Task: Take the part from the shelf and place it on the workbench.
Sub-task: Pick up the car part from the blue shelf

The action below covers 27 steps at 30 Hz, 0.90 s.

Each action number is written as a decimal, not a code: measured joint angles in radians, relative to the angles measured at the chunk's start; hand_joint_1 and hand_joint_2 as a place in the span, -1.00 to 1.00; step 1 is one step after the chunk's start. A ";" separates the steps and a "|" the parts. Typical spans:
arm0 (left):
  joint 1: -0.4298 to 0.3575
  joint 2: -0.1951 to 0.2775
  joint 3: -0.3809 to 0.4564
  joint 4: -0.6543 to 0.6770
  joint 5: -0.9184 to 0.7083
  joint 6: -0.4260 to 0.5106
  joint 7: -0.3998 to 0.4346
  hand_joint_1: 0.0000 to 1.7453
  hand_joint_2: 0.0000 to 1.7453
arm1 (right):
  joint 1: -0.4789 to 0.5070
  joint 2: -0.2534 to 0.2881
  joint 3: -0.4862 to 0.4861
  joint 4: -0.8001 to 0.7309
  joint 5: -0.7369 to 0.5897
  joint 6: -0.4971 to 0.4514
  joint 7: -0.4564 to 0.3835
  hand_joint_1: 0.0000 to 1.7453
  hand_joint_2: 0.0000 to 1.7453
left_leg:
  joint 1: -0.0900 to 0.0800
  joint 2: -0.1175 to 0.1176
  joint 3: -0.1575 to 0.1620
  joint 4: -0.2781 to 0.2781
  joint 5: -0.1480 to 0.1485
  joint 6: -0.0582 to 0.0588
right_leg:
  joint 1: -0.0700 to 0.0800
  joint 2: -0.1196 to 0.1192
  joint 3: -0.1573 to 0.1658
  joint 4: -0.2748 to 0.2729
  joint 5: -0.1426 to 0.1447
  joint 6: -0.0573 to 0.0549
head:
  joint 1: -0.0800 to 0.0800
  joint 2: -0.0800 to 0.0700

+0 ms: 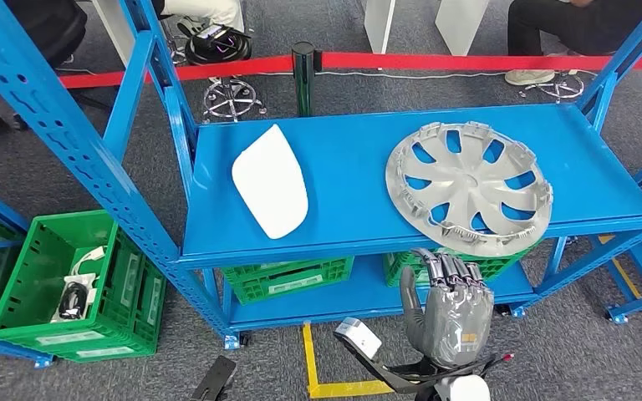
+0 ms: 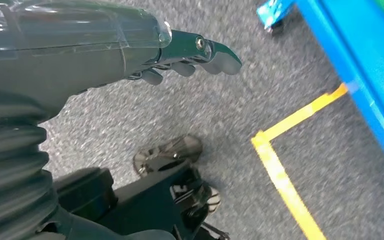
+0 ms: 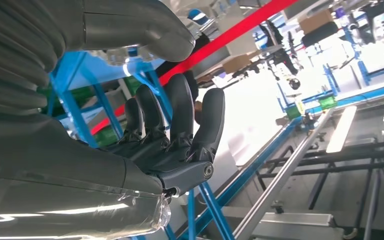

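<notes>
Two parts lie on the blue shelf (image 1: 351,159), a silver hubcap (image 1: 468,185) to the right and a white panel (image 1: 271,191) well apart to its left, and I judge neither taken, so the pick and the carry to the desk are all still ahead. My right hand (image 1: 450,311) is raised just below the shelf's front edge under the hubcap, fingers close together and holding nothing. My left hand (image 2: 190,57) hangs over the floor, fingers loosely extended, empty.
</notes>
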 joint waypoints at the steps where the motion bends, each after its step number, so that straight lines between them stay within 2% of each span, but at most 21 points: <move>1: -0.001 -0.002 0.000 0.000 0.000 0.002 -0.001 -1.00 1.00 | 0.001 0.000 0.000 0.001 -0.001 0.000 -0.005 1.00 1.00 | -0.001 -0.002 0.007 -0.001 -0.006 -0.002 | 0.005 0.000 0.018 -0.058 0.036 -0.011 | 0.000 0.000; 2: -0.001 -0.004 0.000 -0.001 0.001 0.003 -0.001 -1.00 1.00 | 0.002 0.000 0.000 0.002 -0.002 0.000 -0.009 1.00 1.00 | -0.001 -0.003 0.010 -0.002 -0.010 -0.005 | 0.011 0.000 0.033 -0.101 0.054 -0.020 | 0.001 0.000; 3: -0.001 -0.007 0.000 -0.002 0.001 0.004 -0.001 -1.00 1.00 | 0.003 0.000 0.000 0.003 -0.002 0.000 -0.013 1.00 1.00 | -0.002 -0.005 0.009 -0.001 -0.014 -0.008 | 0.013 0.000 0.042 -0.126 0.055 -0.025 | 0.001 0.000; 6: -0.001 -0.010 0.000 -0.004 0.001 0.003 0.001 -1.00 1.00 | 0.005 0.001 -0.001 0.006 -0.004 0.000 -0.020 1.00 1.00 | -0.002 -0.004 0.008 0.001 -0.020 -0.010 | 0.012 0.001 0.053 -0.147 0.040 -0.007 | 0.002 0.000; 7: -0.001 -0.010 0.000 -0.004 0.001 0.003 0.002 -1.00 1.00 | 0.005 0.001 -0.001 0.006 -0.005 0.000 -0.020 1.00 1.00 | -0.002 -0.004 0.009 0.000 -0.020 -0.011 | 0.012 0.002 0.053 -0.147 0.038 -0.002 | 0.001 0.000; 12: -0.002 -0.008 0.000 -0.003 0.001 0.004 0.002 -1.00 1.00 | 0.005 0.001 -0.001 0.009 -0.007 0.000 -0.021 1.00 1.00 | -0.001 -0.005 0.013 -0.008 -0.022 -0.013 | 0.012 0.002 0.054 -0.147 0.033 -0.009 | 0.000 0.000; 27: -0.002 -0.009 -0.007 -0.004 -0.008 -0.006 -0.014 -1.00 1.00 | 0.006 0.002 -0.002 0.029 -0.021 0.000 -0.050 1.00 1.00 | -0.002 -0.005 0.016 -0.011 -0.020 -0.016 | 0.011 0.002 0.057 -0.148 0.034 -0.010 | 0.000 0.000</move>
